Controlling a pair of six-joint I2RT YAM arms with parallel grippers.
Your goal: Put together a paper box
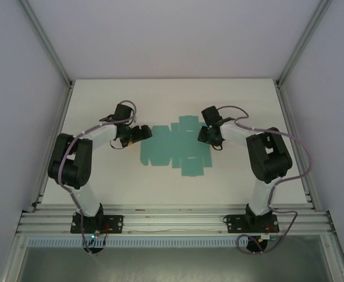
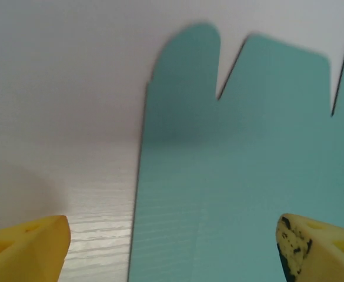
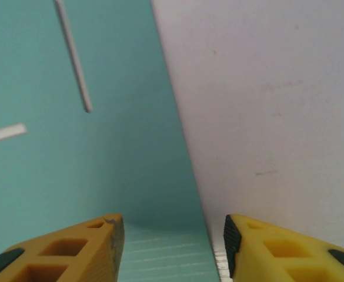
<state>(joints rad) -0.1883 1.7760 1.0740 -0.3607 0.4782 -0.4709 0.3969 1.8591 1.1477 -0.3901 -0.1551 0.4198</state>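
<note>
Paper box [image 1: 167,150] lies flat; right pincer [image 1: 207,136] overhangs its right edge

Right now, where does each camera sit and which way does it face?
Top external: above and behind the arms, looking down at the table and the flat paper box; both arms, left gripper and right gripper show.
Left wrist: on the left wrist, facing down past its yellow fingers at the paper box's notched left end.
Right wrist: on the right wrist, facing down past its yellow fingers at the paper box's slotted right edge.
Shared: all three show the paper box on the table.
</note>
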